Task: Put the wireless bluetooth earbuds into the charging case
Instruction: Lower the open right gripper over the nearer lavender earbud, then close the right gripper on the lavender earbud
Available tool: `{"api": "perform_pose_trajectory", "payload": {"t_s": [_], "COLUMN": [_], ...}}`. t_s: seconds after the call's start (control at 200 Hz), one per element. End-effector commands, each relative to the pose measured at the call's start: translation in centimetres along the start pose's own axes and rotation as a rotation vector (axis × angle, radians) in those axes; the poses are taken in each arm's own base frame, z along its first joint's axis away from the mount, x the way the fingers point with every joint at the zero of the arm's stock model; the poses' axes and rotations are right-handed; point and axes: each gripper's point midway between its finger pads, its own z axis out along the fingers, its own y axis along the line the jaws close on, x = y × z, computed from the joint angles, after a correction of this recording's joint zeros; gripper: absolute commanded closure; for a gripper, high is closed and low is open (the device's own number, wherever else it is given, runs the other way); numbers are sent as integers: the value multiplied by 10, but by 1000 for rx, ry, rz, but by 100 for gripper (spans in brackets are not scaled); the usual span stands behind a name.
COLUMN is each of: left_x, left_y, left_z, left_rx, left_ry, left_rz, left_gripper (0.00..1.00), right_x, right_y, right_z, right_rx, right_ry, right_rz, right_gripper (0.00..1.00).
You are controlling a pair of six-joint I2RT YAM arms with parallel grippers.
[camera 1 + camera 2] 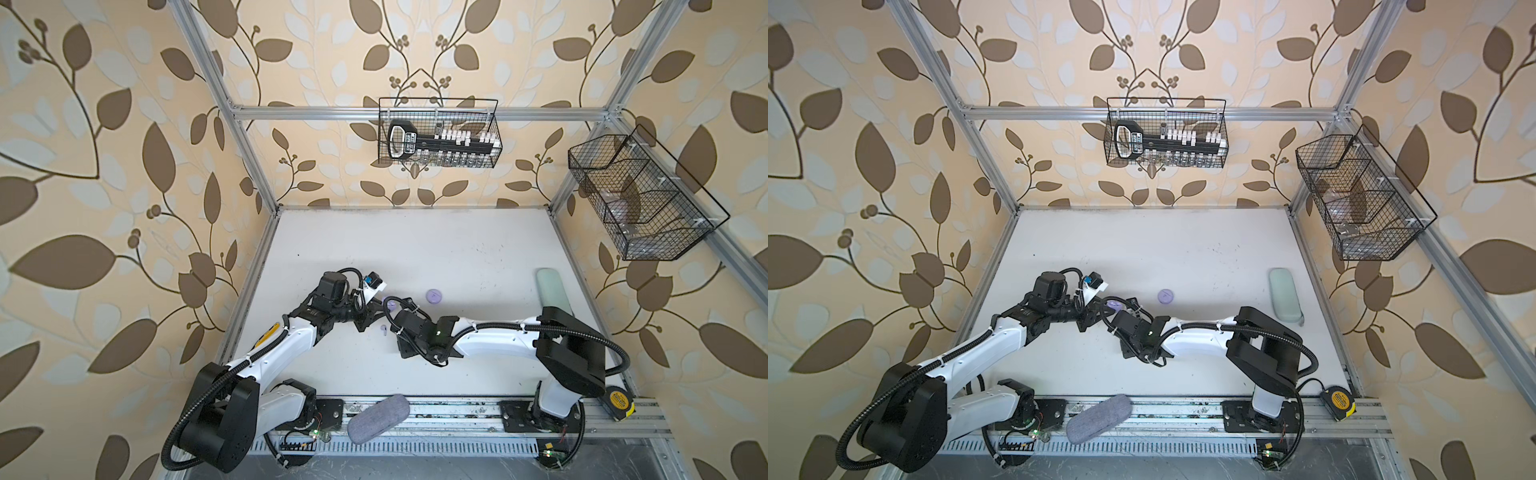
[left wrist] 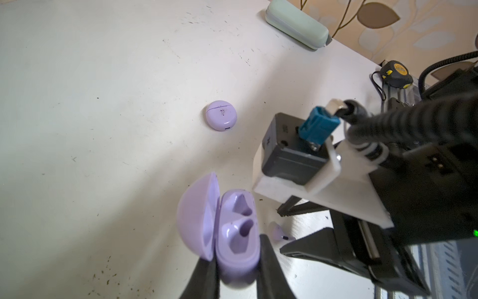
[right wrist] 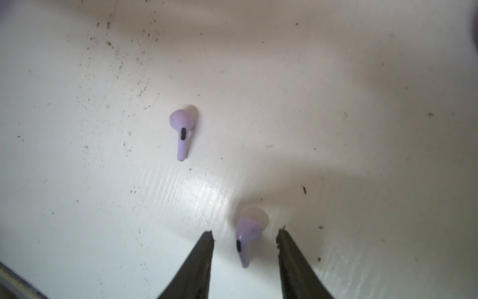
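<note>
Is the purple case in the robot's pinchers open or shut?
Open. The held case has its lid swung back, and both earbud hollows inside show empty.

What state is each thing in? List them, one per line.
open case: lid up, slots empty, gripped
closed case: shut, on table
nearer earbud: on table, straddled, untouched
other earbud: lying loose
left end effector: shut on open case
right end effector: open

place: robot test cell | evidence: aluminium frame [image 1: 311,113], wallpaper panels [image 1: 104,166]
</note>
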Motion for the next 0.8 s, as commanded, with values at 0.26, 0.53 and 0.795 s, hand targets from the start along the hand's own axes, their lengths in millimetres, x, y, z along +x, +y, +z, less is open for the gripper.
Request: {"api": "perform_pose_trajectory", "payload": {"t_s": [0.26, 0.53, 0.795], "left_x": [-31, -31, -31], "left_y": [14, 15, 14], "left_z": [-7, -6, -6], "left_rx": [-17, -17, -15], "left_ry": [-80, -77, -77], "left_rz": [-9, -13, -12], "left_gripper": [100, 100, 100], "right_x": [2, 5, 5], "right_y": [0, 4, 3], "right_z": [5, 10, 13], "right_rx": [55, 71, 91], "right_ry": [23, 40, 44], "right_rz": [-12, -26, -40], "right_gripper": [62, 64, 65]}}
